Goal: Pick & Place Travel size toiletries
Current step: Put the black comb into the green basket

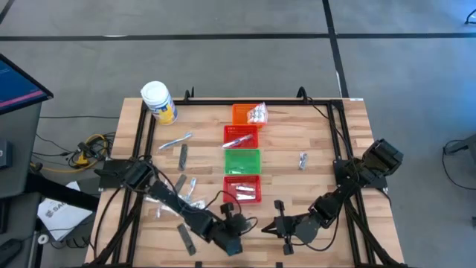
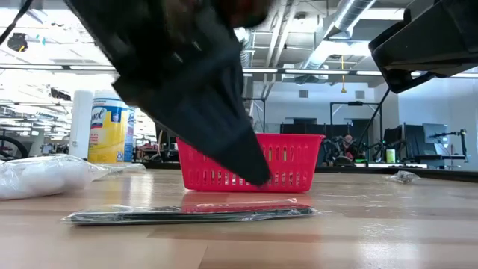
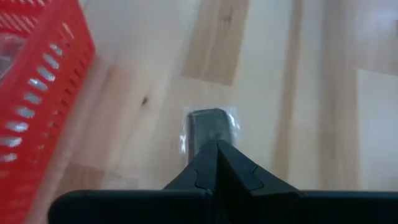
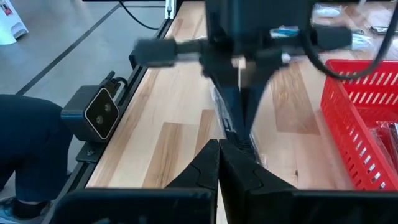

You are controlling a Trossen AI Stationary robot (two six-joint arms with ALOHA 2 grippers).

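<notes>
Left wrist view: left gripper [image 3: 217, 146], fingers together, hovers just above a dark strip [image 3: 210, 126] on the desk [image 3: 298, 93]; part them before gripping.

arms: two, matte black, jointed | cables: black, looping | left claw [image 3: 217, 163]: black tapered fingers
</notes>
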